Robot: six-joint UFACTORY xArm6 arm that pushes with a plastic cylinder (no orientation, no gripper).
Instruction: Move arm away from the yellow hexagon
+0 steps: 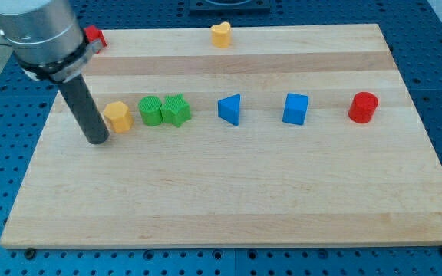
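Observation:
The yellow hexagon (117, 116) lies on the wooden board (229, 192) at the view's left. My tip (98, 141) rests on the board just left of and slightly below the hexagon, very close to it or touching its left side. The dark rod rises up and left from there to the grey arm housing (43, 34) at the view's top left.
Two green blocks (151, 110) (176, 110) sit right of the hexagon, touching each other. A blue triangle (230, 109), a blue cube (296, 108) and a red cylinder (364, 106) continue the row. A yellow heart-shaped block (220, 34) and a red block (94, 35) sit near the top edge.

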